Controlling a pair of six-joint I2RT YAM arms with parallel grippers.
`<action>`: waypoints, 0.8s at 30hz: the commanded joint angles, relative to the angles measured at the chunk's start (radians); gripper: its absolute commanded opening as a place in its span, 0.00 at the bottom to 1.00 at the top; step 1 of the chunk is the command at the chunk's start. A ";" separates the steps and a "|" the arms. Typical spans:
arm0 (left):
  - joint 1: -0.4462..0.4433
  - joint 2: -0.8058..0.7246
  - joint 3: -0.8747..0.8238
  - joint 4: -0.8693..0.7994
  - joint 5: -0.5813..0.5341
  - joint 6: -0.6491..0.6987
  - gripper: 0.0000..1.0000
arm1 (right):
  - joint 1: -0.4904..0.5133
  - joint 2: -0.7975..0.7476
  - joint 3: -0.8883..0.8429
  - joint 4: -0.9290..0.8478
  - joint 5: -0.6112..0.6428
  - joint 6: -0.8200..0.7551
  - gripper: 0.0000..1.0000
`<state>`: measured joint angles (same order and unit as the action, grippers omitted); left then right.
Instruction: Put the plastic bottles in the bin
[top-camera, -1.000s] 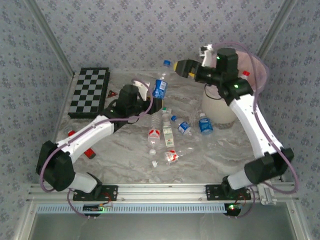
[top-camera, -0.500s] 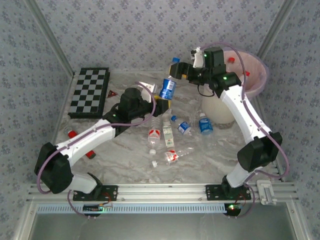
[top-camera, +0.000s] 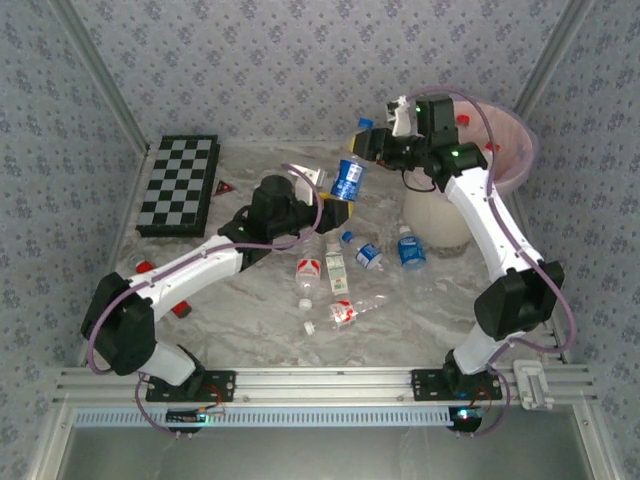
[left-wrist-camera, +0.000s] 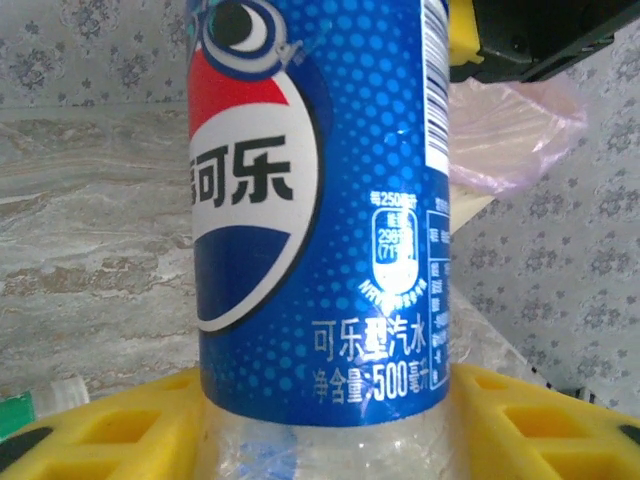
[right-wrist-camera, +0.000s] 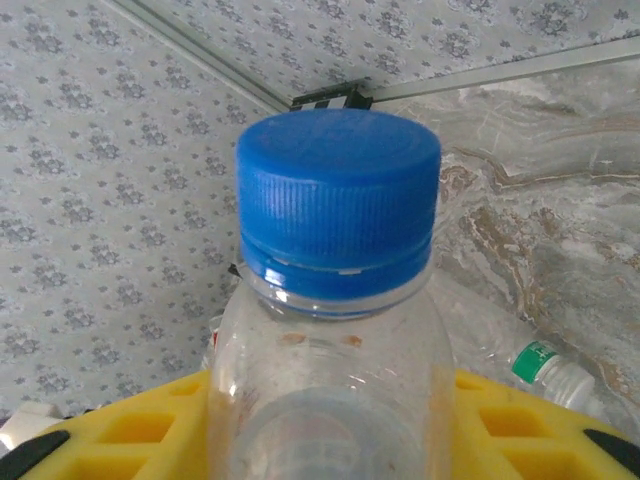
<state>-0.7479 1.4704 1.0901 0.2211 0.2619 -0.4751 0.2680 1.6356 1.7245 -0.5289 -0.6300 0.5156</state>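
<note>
White arms (top-camera: 190, 265) carry black joints and purple cables (top-camera: 92, 345), while left hand (top-camera: 335, 211) and right hand (top-camera: 367, 141) have yellow fingers (left-wrist-camera: 100, 430).

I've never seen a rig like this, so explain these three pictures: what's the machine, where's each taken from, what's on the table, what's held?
These are two white robot arms bolted at the near edge of a table. The wide picture looks down from above and behind them; the two close-ups come from cameras on their wrists. On the marbled top lie several loose bottles, a chequered board and, at the right, a cream bin lined with pink plastic. In the air, one blue-labelled bottle sits between both hands: the left hand at its lower body, the right hand at its neck, just under the blue cap.
</note>
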 joint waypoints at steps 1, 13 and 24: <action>-0.010 -0.014 -0.001 0.060 -0.016 -0.061 0.62 | -0.055 -0.058 -0.002 0.054 -0.052 -0.011 0.33; 0.023 -0.060 -0.041 -0.046 -0.114 -0.088 0.99 | -0.158 -0.151 0.194 -0.173 0.227 -0.172 0.25; 0.105 -0.158 -0.151 -0.142 -0.120 -0.086 0.99 | -0.305 -0.197 0.372 -0.339 0.799 -0.397 0.15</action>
<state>-0.6533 1.3529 0.9390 0.0982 0.1551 -0.5602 -0.0086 1.4151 2.1010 -0.8402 -0.0166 0.1925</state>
